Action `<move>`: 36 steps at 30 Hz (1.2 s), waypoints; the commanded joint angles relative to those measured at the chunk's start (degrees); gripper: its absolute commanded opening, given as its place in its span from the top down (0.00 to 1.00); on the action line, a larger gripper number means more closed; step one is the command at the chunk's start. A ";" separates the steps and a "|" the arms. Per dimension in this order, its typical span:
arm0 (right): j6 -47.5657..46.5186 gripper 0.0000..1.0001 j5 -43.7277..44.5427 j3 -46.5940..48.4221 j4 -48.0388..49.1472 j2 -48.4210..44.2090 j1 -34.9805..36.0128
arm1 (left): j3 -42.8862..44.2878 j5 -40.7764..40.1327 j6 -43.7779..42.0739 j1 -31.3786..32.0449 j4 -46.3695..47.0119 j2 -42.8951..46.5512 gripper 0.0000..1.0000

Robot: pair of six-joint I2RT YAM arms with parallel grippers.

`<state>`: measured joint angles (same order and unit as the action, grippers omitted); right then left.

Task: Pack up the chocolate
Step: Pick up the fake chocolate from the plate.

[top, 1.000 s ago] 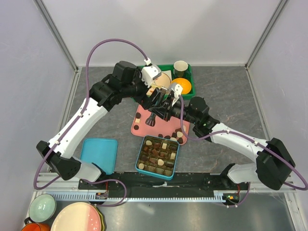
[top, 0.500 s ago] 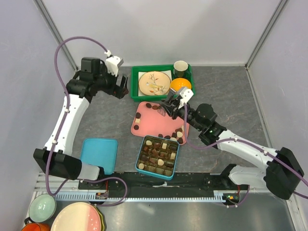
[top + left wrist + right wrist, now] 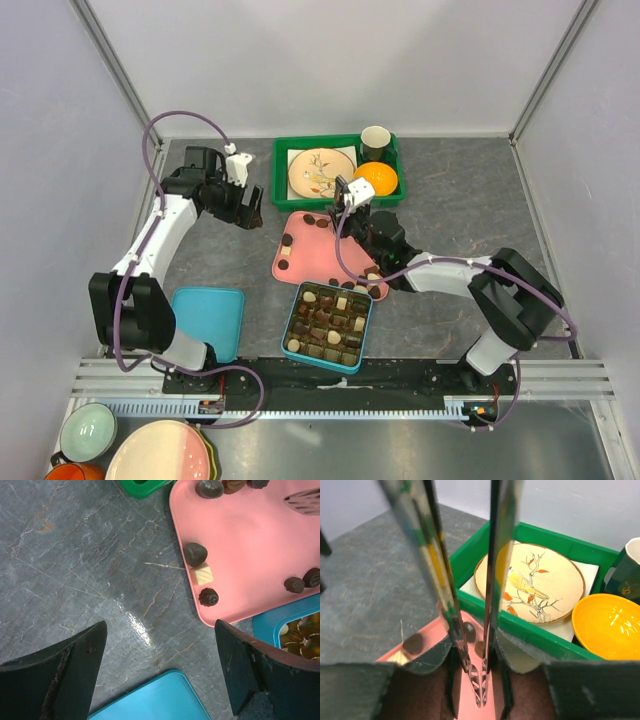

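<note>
**Location.** Find the chocolate (image 3: pixel 196 554) in two places. Loose pieces lie scattered on the pink tray (image 3: pixel 250 535). A dark dome, a cream square (image 3: pixel 202 573) and a ridged dark piece (image 3: pixel 208 596) sit in a close line near one edge, and others lie along the far edge. More pieces occupy the compartments of the blue box (image 3: pixel 365 335). The box stands on the worktop (image 3: pixel 75 555) just beside the tray, on the side nearer the arm bases.

**Grippers.** The fingers of the right gripper (image 3: pixel 472 660) pinch a pair of metal tongs (image 3: pixel 496 570). The blades stand slightly apart and point down at the tray's far edge, next to the green crate (image 3: pixel 550 642). No piece shows between the tips. The left gripper (image 3: pixel 160 630) hovers over the worktop beside the tray, its fingers (image 3: pixel 75 670) spread wide and holding nothing.

**Handling.** Treat every piece as very light, rigid and probably brittle.
- Expect smooth chocolate to slide against polished metal.
- Expect excess squeeze to mark or crack the surface.

**Where to take hold.**
- Set the tong tips low on two opposite sides, across the widest part of the piece.
- Take the cream square on its flat faces.
- Do not grip a domed piece near its crown, because the tips are likely to slip off upward.
- Pick from the ends of the close line so the tips do not knock the neighbouring pieces.
</note>
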<state>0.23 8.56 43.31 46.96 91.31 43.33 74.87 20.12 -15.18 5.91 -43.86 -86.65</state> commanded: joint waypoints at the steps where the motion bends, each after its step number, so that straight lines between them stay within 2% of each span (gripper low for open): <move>1: 1.53 0.59 5.41 4.85 10.69 3.96 -0.18 | -2.62 1.77 -2.66 -0.11 3.86 2.19 0.05; 4: 0.39 0.44 7.26 6.52 12.01 6.77 -0.18 | -4.29 1.33 -3.10 -0.20 4.74 3.33 0.04; 7: 0.21 0.40 8.49 8.01 12.89 8.71 -0.18 | -5.26 0.71 -3.54 -0.20 4.92 3.86 0.04; 22: -0.40 0.44 6.91 7.32 14.92 12.75 -2.46 | -6.49 0.10 -3.80 -0.46 5.18 5.79 0.03; 36: 5.22 0.46 2.96 6.17 13.51 14.16 -2.99 | -6.76 -0.08 -3.89 -0.64 5.27 6.23 0.03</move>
<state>3.07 13.76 49.28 57.80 104.99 40.38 68.18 19.81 -17.23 5.69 -40.14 -82.39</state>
